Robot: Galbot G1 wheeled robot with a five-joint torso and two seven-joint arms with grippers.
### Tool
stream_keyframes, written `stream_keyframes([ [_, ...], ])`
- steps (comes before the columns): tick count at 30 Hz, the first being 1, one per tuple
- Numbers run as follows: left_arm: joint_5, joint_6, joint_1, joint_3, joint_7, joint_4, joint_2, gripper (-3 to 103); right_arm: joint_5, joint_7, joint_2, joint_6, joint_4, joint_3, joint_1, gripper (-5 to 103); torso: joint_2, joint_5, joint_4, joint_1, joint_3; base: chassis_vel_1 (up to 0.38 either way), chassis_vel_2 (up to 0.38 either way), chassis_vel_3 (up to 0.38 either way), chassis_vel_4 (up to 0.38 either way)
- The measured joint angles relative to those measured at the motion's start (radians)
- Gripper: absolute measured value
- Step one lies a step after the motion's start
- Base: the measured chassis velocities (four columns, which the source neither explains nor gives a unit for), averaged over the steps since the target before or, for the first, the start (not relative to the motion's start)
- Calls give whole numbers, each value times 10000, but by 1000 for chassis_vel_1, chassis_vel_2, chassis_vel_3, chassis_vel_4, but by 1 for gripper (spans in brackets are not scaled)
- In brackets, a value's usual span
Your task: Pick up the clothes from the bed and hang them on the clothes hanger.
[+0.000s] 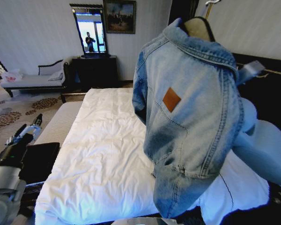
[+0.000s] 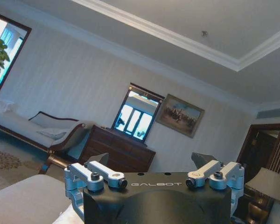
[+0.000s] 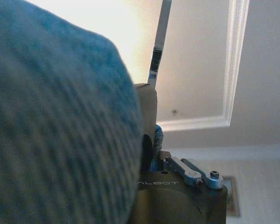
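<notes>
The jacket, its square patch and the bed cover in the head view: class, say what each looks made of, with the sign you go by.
Jacket: faded blue denim, by its twill look and stitched seams. Patch: probably tan leather or imitation, smooth and matte. Bed cover: white woven cloth, likely cotton, matte and softly creased.

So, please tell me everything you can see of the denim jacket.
The denim jacket is light blue, faded cloth with stitched seams, a folded collar and a small brown leather patch on its back. It hangs in the air over the near right part of the bed, its back toward the head camera, with the hem bunched low and one sleeve drooping at the right. Something tan shows inside the collar, under a metal hook. In the right wrist view, blue fabric presses against the right claw.
</notes>
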Motion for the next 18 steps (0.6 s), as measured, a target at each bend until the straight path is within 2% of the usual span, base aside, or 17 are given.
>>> stream_keyframes([
  [2,99,7,8,166,-29,0,-121,100,-69,-230,-221,377,59,302,-229,20,0,0,-3,1,0,0,0,0,0],
  [7,212,39,-61,418,-207,0,-350,100,-35,-338,-769,558,226,784,-606,20,0,-4,-4,0,-1,0,0,0,0],
  [12,-118,133,-36,354,-373,0,-609,100,-56,-371,-695,778,171,834,-1000,20,0,-3,0,0,0,0,0,0,0],
  [18,-68,153,64,249,-385,1,-610,100,-81,-368,-437,821,163,834,-1405,20,-2,-3,-1,2,1,0,0,0,0],
])
